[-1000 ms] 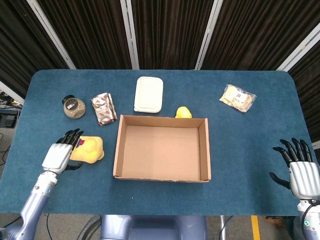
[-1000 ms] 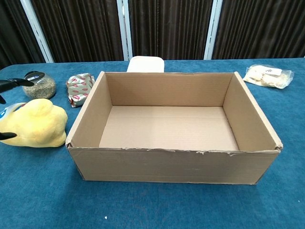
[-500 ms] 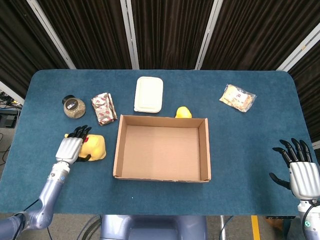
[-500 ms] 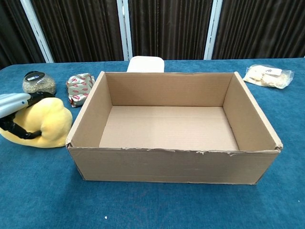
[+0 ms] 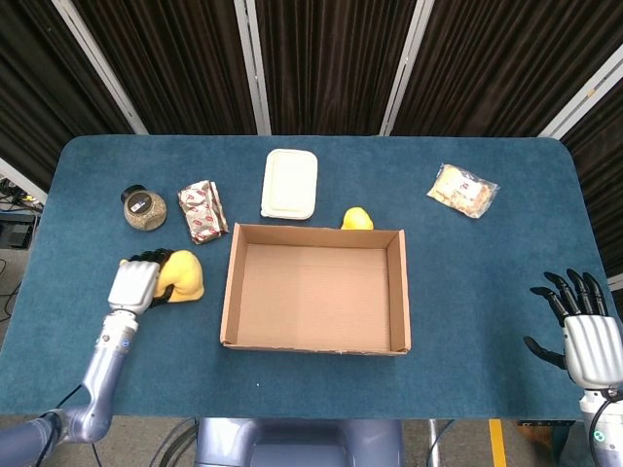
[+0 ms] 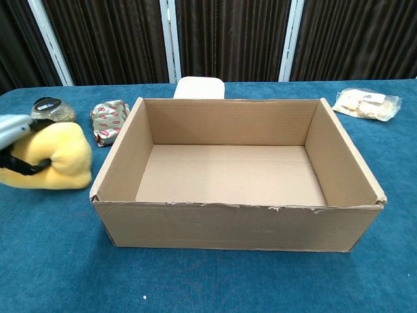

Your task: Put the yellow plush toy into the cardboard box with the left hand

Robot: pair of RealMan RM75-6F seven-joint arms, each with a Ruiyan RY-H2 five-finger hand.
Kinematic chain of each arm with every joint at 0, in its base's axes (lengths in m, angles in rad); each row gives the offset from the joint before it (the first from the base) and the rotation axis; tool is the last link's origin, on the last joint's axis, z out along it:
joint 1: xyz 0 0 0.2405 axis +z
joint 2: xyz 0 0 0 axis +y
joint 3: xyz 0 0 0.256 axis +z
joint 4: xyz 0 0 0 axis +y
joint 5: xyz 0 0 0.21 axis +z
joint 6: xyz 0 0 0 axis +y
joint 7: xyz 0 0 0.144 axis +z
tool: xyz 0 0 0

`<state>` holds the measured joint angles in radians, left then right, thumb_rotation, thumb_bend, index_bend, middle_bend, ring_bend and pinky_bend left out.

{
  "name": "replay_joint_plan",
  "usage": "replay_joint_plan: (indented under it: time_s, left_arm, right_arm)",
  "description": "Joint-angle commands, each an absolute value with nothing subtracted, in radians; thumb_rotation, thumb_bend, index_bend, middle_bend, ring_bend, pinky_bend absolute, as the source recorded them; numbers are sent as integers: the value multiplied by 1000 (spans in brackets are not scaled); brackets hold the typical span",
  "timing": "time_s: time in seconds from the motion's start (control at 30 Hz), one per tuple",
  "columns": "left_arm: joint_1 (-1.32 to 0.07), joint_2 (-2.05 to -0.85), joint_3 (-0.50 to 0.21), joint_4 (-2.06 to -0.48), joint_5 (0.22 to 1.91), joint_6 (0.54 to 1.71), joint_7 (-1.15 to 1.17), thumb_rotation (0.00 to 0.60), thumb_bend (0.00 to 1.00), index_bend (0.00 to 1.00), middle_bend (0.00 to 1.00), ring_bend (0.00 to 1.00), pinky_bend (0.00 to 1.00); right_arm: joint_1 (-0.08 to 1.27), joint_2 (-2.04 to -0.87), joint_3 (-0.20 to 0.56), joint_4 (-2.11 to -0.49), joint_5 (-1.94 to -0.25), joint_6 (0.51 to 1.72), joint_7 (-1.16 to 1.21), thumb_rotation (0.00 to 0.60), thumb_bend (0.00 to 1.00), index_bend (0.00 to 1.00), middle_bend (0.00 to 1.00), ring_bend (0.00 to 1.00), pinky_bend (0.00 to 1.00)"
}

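My left hand (image 5: pixel 135 284): my fingers (image 6: pixel 25 167) are curled around the yellow plush toy (image 5: pixel 182 276), gripping it from its left side; the chest view shows dark fingers wrapped across its front.
Yellow plush toy: in my left hand's grasp, at the left part of the bench (image 5: pixel 487 282) (whether it is touching the cloth or just off it I cannot tell); it sits to the right of my palm, between my fingers and the box.
Cardboard box (image 5: pixel 313 288): open at the top, nothing inside it, just to the right of my left fingers and the toy, apart from both.
My right hand (image 5: pixel 584 336): at the near right edge of the bench, fingers spread and holding nothing, well apart from the box.
Jar (image 5: pixel 144 207): dark-lidded, beyond my left fingers, near them.
Foil packet (image 5: pixel 202 211): red-patterned, beyond and to the right of my left fingers, beside the jar.
White container (image 5: pixel 289 183): lidded, beyond the box's far wall.
Small yellow thing (image 5: pixel 356 218): touching or just behind the box's far wall (too small to tell what it is).
Clear snack bag (image 5: pixel 464 190): far right, beyond my right fingers, well apart.
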<state>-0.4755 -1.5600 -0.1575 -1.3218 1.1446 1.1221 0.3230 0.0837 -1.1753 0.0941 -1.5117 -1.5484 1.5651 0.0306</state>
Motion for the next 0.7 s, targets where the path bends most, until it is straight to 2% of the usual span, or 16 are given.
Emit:
replay_joint_plan:
  time_s: [0.03, 0.2, 0.37, 0.53, 0.7]
  left_arm:
    - [-437, -1482, -169, -1400, 1180, 1202, 287, 600, 534, 361, 266, 282, 473]
    - [-399, -1328, -187, -1547, 1279, 1313, 244, 600, 534, 362, 274, 288, 478]
    - [-411, -1225, -209, -1680, 1328, 1328, 266, 600, 533, 361, 280, 292, 478]
    - [-460, -1242, -230, -1750, 1344, 1300, 295, 600, 532, 361, 284, 296, 477]
    - [-532, -1320, -255, -1759, 1321, 1249, 351, 600, 532, 361, 286, 298, 478]
  right_arm:
    - [84, -1175, 94, -1512, -1548, 1565, 31, 600, 18, 279, 143, 45, 0]
    - [80, -1179, 105, -1509, -1544, 1585, 17, 600, 18, 279, 143, 45, 0]
    - [57, -1195, 149, -1505, -1497, 1649, 14, 600, 18, 279, 144, 45, 0]
    - [33, -1219, 202, -1507, -1419, 1691, 45, 600, 18, 279, 145, 45, 0]
    - [28, -1238, 230, -1504, -1383, 1704, 59, 600, 18, 279, 144, 46, 0]
